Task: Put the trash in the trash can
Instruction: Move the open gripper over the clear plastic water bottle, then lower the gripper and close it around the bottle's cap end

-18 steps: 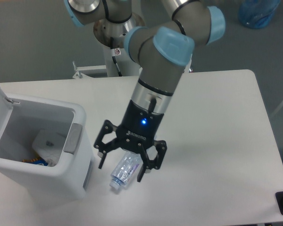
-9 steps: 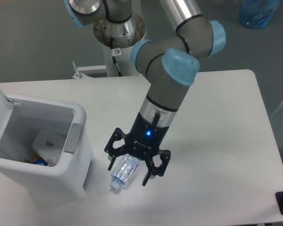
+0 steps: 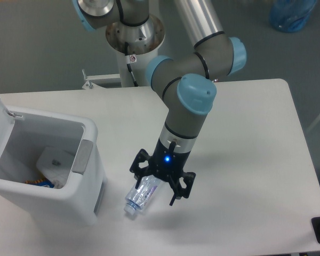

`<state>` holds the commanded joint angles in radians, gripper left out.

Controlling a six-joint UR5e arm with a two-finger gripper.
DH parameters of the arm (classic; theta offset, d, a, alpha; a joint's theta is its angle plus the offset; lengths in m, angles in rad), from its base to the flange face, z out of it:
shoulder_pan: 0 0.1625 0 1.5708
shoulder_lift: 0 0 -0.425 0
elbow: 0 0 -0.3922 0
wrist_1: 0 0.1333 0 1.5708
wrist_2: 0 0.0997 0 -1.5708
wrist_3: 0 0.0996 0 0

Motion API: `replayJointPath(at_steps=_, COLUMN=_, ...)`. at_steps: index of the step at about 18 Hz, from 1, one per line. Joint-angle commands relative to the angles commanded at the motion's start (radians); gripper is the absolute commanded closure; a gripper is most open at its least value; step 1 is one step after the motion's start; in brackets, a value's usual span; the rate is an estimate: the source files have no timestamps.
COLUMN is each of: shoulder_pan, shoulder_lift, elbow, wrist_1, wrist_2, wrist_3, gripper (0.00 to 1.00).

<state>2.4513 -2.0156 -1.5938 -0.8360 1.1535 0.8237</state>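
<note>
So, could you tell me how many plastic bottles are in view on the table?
1: the bottle lies on the table beneath the open gripper, right of the trash can. Others may be hidden inside.

Clear bottle [image 3: 140, 194] flat beside open white bin [image 3: 69, 205]

The trash can [image 3: 90, 184] is white all over, with a grey panel [image 3: 81, 156] on its rim; inside it lie a pale translucent wrapper [image 3: 54, 162] and a scrap showing orange and blue. Just right of the trash can, the bottle [image 3: 141, 194] is clear with a purple-and-white label and a white cap. The gripper [image 3: 156, 184] is black, with a small blue light glowing on its body. The arm [image 3: 189, 104] above it is silver-grey with light-blue joint caps. The table [image 3: 250, 160] is plain white.
</note>
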Motion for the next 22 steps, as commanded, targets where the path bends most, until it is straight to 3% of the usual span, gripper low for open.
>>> replayJointPath(at_steps=14, shoulder_pan=-0.078, shoulder_lift=-0.091, elbow=-0.002, wrist_1=0.000, wrist_2=0.149, wrist_3=-0.005, gripper=0.00)
replayJointPath(at_steps=22, shoulder_pan=-0.104, shoulder_lift=-0.097, elbow=-0.018, wrist_1=-0.012, wrist_2=0.153, wrist_3=-0.011, gripper=0.00)
